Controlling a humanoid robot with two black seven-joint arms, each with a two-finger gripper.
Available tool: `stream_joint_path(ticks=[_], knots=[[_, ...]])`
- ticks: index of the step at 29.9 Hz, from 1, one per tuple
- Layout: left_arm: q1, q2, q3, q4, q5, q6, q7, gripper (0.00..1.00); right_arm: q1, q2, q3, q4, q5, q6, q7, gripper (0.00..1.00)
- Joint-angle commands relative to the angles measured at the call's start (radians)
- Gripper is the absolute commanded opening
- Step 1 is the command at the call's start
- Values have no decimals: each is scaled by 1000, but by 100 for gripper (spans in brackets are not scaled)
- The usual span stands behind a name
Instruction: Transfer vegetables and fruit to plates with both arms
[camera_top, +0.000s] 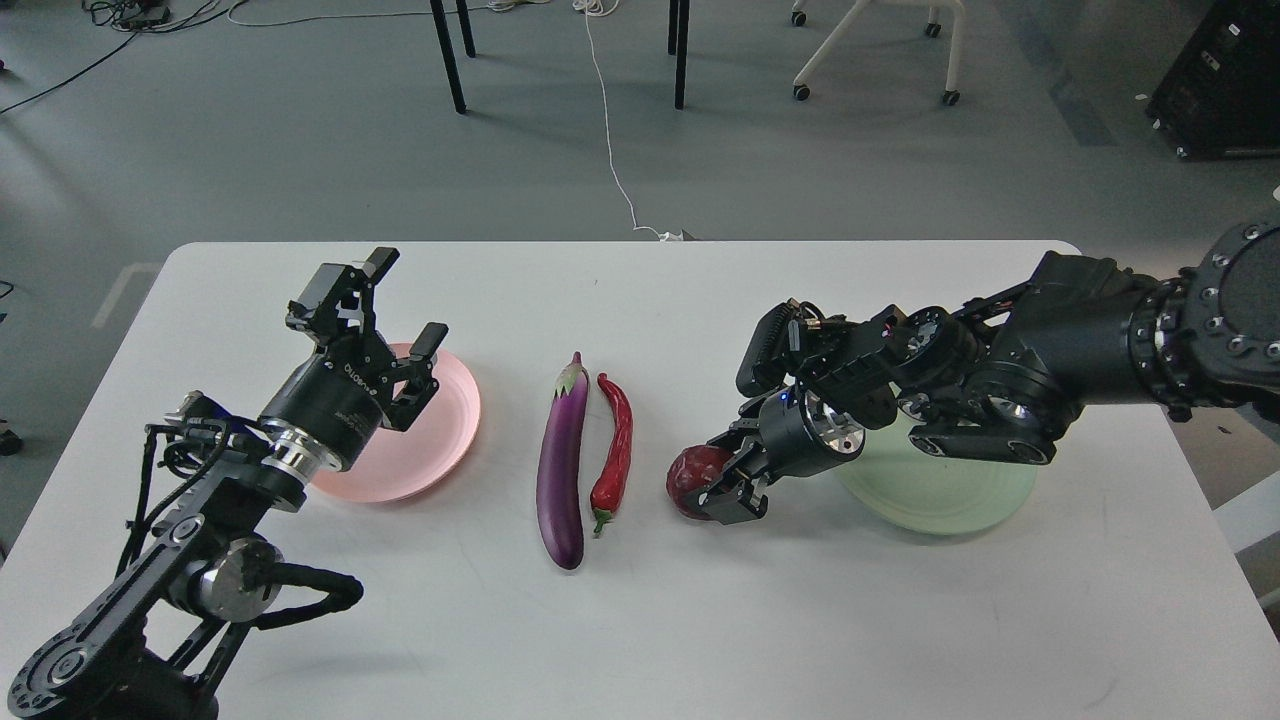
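Head view: two plates, one eggplant (560, 462), one chili (614, 452); left claw (404, 307) open, right claw (722, 478) clamps pomegranate (692, 474)

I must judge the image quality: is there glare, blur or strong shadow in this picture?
Head view: sharp overall, soft even light; small highlights on the glossy eggplant and chili pepper; faint shadows on the table; the dark right gripper hides much of the pomegranate.
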Motion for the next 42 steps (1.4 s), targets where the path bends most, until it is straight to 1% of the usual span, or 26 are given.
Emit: stream_joint_path(ticks=[1, 4, 7, 12, 15, 17, 19, 21, 22, 25, 27, 31, 35, 39, 42], knots=[[0, 0, -1, 0, 0, 0, 0, 98, 32, -28, 2, 9, 0, -20, 0, 36], [0, 2, -1, 0, 0, -2, 0, 98, 100, -89, 2, 55, -8, -25, 0, 36], [0, 2, 0, 0, 0, -2, 0, 98, 158, -186, 1, 83, -56, -23, 0, 36], [-2, -1, 6, 0, 0, -3, 0, 98, 161, -348, -5, 103, -204, -22, 0, 36], [-2, -3, 12, 0, 0, -3, 0, 98, 149, -422, -47, 143, -212, -22, 0, 37], [-2, -3, 14, 0, 0, -3, 2, 98, 143, -468, -67, 167, -212, -22, 0, 39], [-2, -3, 16, 0, 0, -3, 0, 98, 128, -500, -70, 173, -216, -22, 0, 45], [-2, -4, 17, 0, 0, -3, 0, 98, 114, -522, -70, 175, -218, -22, 0, 55], [-2, -4, 17, 0, 0, -3, 0, 98, 109, -529, -70, 178, -218, -22, 0, 58], [-3, -6, 17, 0, 0, -3, 2, 98, 86, -548, -68, 178, -218, -25, 0, 80], [-3, -6, 17, 0, 1, -2, 2, 98, 77, -563, -64, 178, -216, -26, 0, 92], [-3, -1, 17, 0, 1, 0, 0, 98, 75, -602, -47, 196, -206, -28, 0, 96], [-6, 2, 17, 0, 1, 0, 0, 98, 68, -695, 86, 265, -138, -26, 0, 97], [-14, 14, 17, 0, 1, 2, 0, 98, -36, -792, 295, 333, 127, -23, 0, 97], [-15, 26, 16, 0, 1, 2, 0, 98, -179, -842, 476, 341, 367, -28, 0, 97]])
